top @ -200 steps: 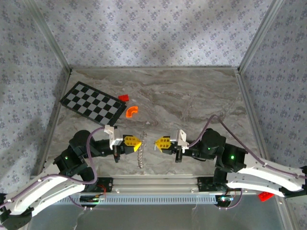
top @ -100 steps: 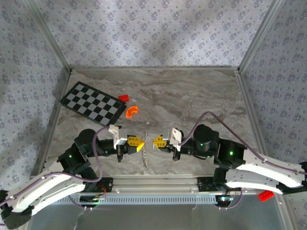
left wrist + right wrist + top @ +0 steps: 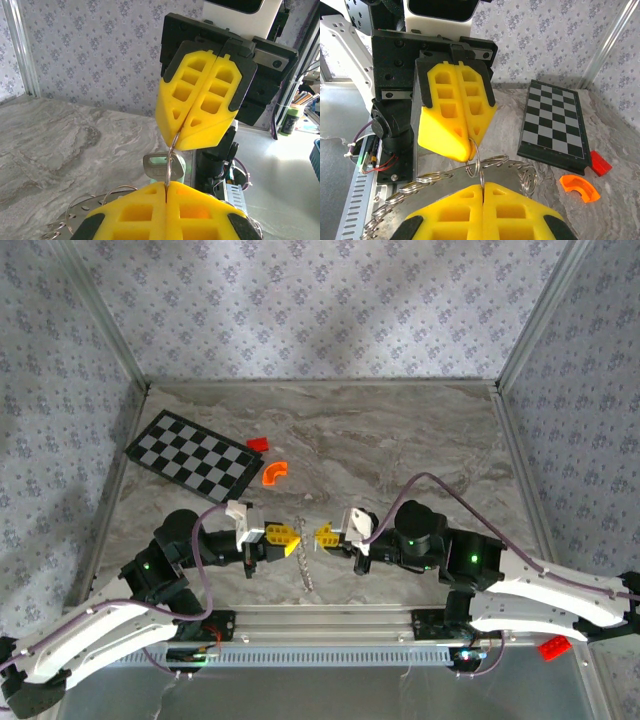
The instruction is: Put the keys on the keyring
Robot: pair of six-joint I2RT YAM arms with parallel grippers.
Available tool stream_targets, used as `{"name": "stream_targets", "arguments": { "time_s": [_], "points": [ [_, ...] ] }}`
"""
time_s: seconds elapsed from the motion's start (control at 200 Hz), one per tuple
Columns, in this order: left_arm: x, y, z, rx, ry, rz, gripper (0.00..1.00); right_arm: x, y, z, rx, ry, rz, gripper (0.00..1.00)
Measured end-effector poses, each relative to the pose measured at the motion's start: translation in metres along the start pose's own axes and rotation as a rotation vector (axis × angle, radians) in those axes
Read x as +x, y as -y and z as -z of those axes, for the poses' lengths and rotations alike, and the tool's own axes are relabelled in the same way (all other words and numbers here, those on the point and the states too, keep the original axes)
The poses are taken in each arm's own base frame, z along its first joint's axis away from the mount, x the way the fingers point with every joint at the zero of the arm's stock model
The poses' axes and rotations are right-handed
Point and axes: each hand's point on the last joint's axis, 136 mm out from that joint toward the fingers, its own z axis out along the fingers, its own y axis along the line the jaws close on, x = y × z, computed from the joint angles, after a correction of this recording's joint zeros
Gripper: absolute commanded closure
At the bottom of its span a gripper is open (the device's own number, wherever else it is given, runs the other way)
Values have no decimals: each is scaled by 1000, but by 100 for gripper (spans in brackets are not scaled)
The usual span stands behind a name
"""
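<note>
- I've swung the right arm in; the jaws now meet tip to tip.
- Both jaws are clamped on the keyring, the key beside them: threading can begin, I'd judge.

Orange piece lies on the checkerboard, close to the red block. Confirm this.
Wrong on one point: the orange piece lies on the table, beside the checkerboard, not on it. It is close to the red block. The top view shows this.
</note>
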Motion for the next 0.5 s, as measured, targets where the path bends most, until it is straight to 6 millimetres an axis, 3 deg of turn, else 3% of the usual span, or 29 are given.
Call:
{"name": "stream_targets", "arguments": {
  "time_s": [0.5],
  "points": [
    [0,0,0,0,0,0,100,0,0,-4,-2,2,0,100]
  ]
}}
